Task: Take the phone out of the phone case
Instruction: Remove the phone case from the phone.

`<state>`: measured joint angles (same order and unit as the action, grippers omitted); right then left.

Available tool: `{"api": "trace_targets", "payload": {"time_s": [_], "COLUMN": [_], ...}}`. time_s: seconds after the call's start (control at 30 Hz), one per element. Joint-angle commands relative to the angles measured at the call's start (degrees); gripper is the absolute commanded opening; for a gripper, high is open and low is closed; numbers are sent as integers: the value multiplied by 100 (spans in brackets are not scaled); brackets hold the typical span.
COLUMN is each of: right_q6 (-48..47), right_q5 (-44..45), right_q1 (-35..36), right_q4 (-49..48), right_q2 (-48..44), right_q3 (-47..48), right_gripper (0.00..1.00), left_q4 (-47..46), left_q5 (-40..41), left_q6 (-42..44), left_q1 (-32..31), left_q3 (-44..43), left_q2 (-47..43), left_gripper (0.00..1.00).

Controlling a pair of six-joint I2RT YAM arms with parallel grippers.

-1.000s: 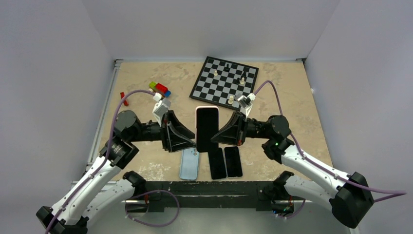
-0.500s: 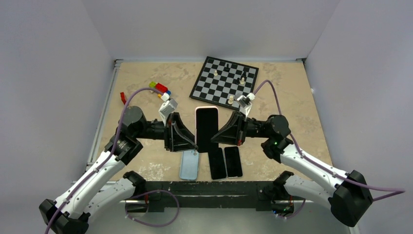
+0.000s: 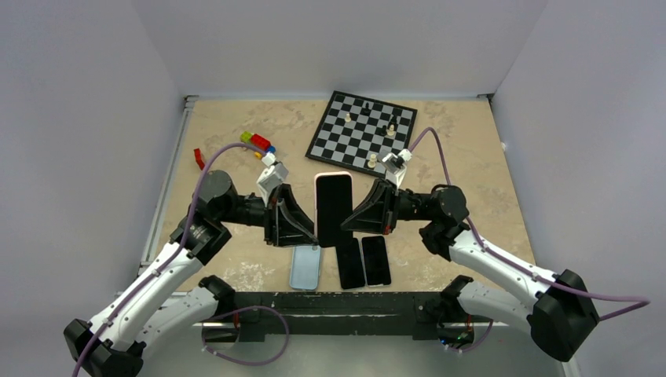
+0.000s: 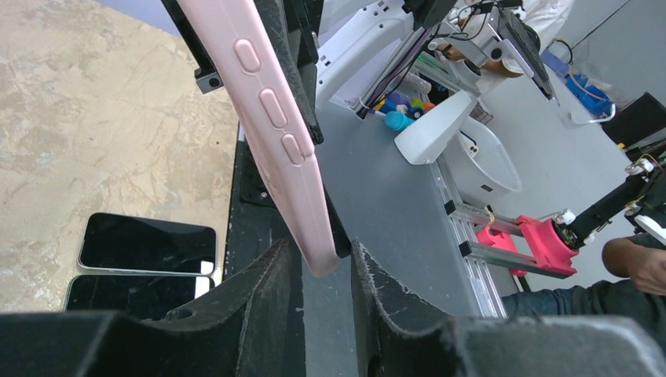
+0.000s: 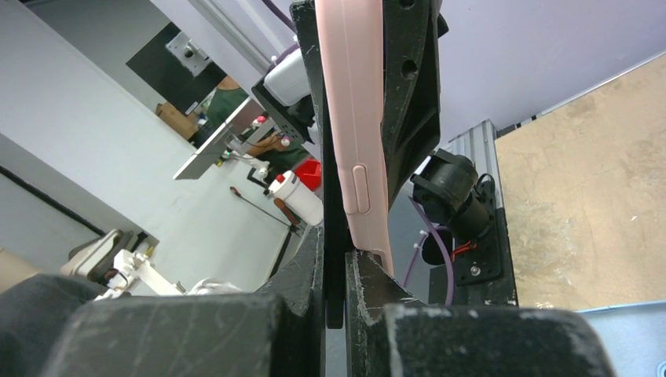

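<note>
Top view, phone: there's the phone [image 3: 334,210], dark screen facing the camera, held up over the table [image 3: 471,173] between the two arms.
Top view, phone case: the pink phone case [image 3: 333,173] shows as a thin rim round the phone's far end and sides, so the phone sits in it.
Top view, left gripper: the left gripper [image 3: 312,226] comes in at the phone's left edge, toward its near end.
Top view, right gripper: the right gripper [image 3: 351,224] meets the phone's right edge, straight across from the left one.
Top view, surroundings: the chessboard [image 3: 361,132] lies beyond the phone and the toy bricks [image 3: 257,142] beyond it to the left. At the phone's near end, flat in a row, lie a blue case [image 3: 305,267], a dark phone [image 3: 350,263] and a second dark phone [image 3: 376,260].
Left wrist, phone case: the pink edge [image 4: 271,118], three side buttons on it, slants down, and its corner drops right between the fingers [image 4: 271,290].
Left wrist, grip: the fingers are set narrowly either side of that corner. Whether they actually press it, I cannot tell.
Right wrist, phone case: the pink edge [image 5: 353,118] with one long button runs down and ends at one finger [image 5: 377,290].
Right wrist, grip: the fingers are pressed almost together, pinching the phone's dark edge in the slit between them.
</note>
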<state>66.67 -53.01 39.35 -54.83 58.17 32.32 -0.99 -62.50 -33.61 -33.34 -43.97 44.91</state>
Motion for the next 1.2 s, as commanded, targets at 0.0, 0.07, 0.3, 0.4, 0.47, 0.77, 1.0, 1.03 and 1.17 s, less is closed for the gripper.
{"api": "trace_targets", "payload": {"time_s": [0.0,0.07,0.3,0.4,0.47,0.77,1.0,1.03,1.17], "right_q6": [159,197,382,412,422,286,249,235,177], "right_q5": [-44,-87,-183,-214,-225,-18,187,214,273], "right_q1": [4,11,35,44,53,102,186,195,249], "right_q4": [-751,-855,-1222,-1309,-1328,-1114,-1106,-1082,-1006], "right_q2": [-40,-34,34,54,55,127,284,299,396], "right_q3": [41,16,-39,-56,-60,-58,0,12,60], "right_gripper": [0,0,0,0,0,0,0,0,0], "left_q4": [3,0,86,348,512,540,597,649,685], "left_q5": [18,38,229,358,472,1282,2421,2545,2792], "left_q6": [296,330,495,549,651,53,-217,-206,-287], "left_q1": [32,33,37,37,37,9,-106,-129,-166], "left_q3": [-111,-117,-239,-278,-334,-593,-604,-621,-679], "left_q2": [54,62,179,185,168,356,39,12,-8], "left_gripper": [34,31,18,13,13,33,35,34,32]}}
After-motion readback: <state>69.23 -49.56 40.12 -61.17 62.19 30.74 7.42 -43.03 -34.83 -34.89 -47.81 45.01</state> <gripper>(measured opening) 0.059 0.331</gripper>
